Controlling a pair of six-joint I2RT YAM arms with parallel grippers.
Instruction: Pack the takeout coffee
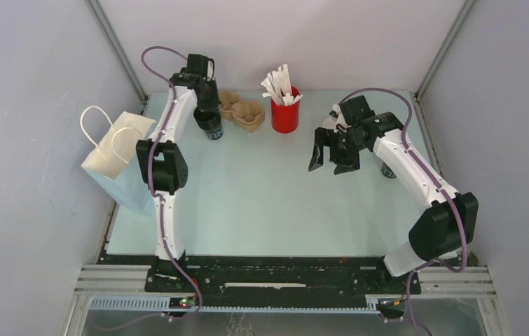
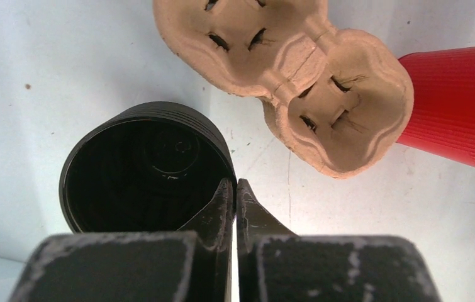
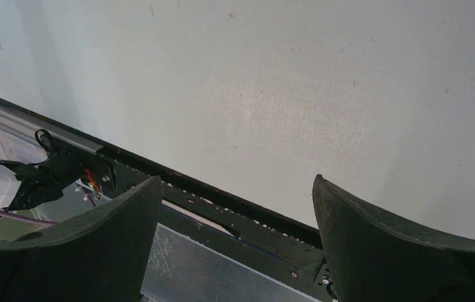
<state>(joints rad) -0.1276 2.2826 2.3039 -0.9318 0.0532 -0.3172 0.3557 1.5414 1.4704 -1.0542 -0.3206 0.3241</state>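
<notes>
A lidless black cup [image 2: 140, 170] stands at the back left of the table [image 1: 261, 189]. My left gripper [image 2: 235, 189] is shut on its rim, with one finger inside the cup and the other outside. From above, that gripper [image 1: 209, 115] comes down on the cup [image 1: 213, 130]. My right gripper [image 1: 331, 159] hangs open above the table's right half with nothing between its fingers [image 3: 128, 220]. The takeout coffee is hidden. A small dark thing [image 1: 387, 171] peeks out behind the right forearm, and I cannot tell what it is.
A tan pulp cup carrier [image 2: 285, 63] lies just to the right of the black cup, also in the top view [image 1: 242, 110]. A red holder [image 1: 284, 115] full of white sticks stands beside it. A white paper bag [image 1: 116, 157] with handles stands at the table's left edge.
</notes>
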